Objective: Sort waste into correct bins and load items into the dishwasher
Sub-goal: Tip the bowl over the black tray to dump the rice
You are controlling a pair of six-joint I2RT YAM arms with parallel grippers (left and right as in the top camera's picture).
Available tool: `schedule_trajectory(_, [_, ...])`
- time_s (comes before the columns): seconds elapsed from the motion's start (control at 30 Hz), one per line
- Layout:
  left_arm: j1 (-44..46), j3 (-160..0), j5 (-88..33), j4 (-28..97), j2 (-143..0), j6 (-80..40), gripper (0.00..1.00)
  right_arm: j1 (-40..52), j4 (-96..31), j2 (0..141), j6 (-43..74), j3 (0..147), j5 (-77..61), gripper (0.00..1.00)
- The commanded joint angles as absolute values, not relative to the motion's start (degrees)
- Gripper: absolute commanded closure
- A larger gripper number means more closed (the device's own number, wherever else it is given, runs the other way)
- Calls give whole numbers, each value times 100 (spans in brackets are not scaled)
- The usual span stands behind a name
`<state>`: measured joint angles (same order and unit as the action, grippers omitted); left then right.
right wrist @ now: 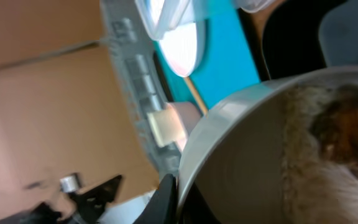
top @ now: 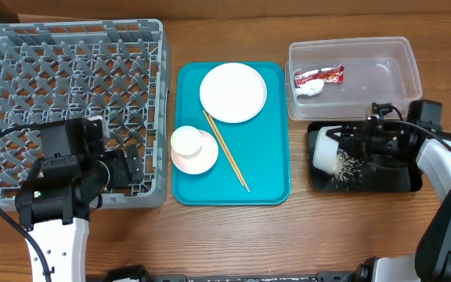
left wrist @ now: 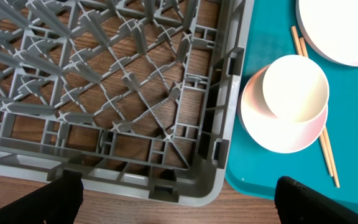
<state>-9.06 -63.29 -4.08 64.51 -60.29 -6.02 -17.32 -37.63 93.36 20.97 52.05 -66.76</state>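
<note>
My right gripper (top: 353, 146) (right wrist: 178, 198) is shut on the rim of the pale bowl (top: 324, 149) (right wrist: 241, 155). It holds the bowl tipped on its side over the black tray (top: 398, 182). Rice grains (top: 346, 169) lie on that tray, and rice with a brown lump (right wrist: 347, 127) is still in the bowl. The wrapper (top: 319, 76) and tissue wad (top: 310, 89) lie in the clear tub (top: 410, 63). My left gripper (top: 128, 168) (left wrist: 179, 208) is open and empty at the near right corner of the grey dish rack (top: 69, 70) (left wrist: 135, 93).
The teal tray (top: 268, 172) (left wrist: 266, 37) between rack and bins holds the white plate (top: 233, 92) (left wrist: 340, 31), the cup (top: 186, 141) (left wrist: 294, 87) on the pink saucer (top: 202, 162) (left wrist: 278, 140), and the chopsticks (top: 227, 153) (left wrist: 325, 149).
</note>
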Motion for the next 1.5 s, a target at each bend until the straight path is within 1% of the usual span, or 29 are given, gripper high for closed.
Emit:
schedule_trajectory(0.0, [-937, -6453, -410, 6434, -6066, -644, 0, -1988, -3573, 9356, 2274, 5035, -7832, 96])
schedule_trajectory(0.23, [-937, -6453, -410, 6449, -6066, -646, 0, -2392, -3487, 9356, 2276, 5030, -8984, 96])
schedule_trajectory(0.33, [-937, -6453, -410, 6447, -6066, -646, 0, -2493, -3551, 9356, 2742, 5030, -8993, 96])
schedule_trajectory(0.5, [-937, -6453, -410, 6449, -6066, -644, 0, -2620, -3315, 9356, 3640, 5030, -8993, 96])
schedule_trajectory(0.67, [-934, -6453, -432, 6449, -6066, -646, 0, -2744, -2596, 9356, 5000, 5033, -8993, 96])
schedule_trajectory(0.8, [-934, -6453, -449, 6471, -6066, -646, 0, -2744, -2018, 9356, 5524, 5033, -8993, 96])
schedule_trajectory(0.97, [-934, -6453, -449, 6460, -6066, -644, 0, -2661, -1662, 9356, 5463, 5033, -8995, 96])
schedule_trajectory(1.13, [-934, -6453, -447, 6449, -6066, -644, 0, -2447, -1420, 9334, 4654, 5030, -8945, 96])
schedule_trajectory(1.27, [-934, -6453, -449, 6447, -6066, -644, 0, -1975, -1413, 9216, 4493, 5033, -8910, 96])
schedule_trajectory(1.47, [-934, -6453, -449, 6451, -6066, -644, 0, -1181, -1415, 8860, 4508, 5033, -8169, 96])
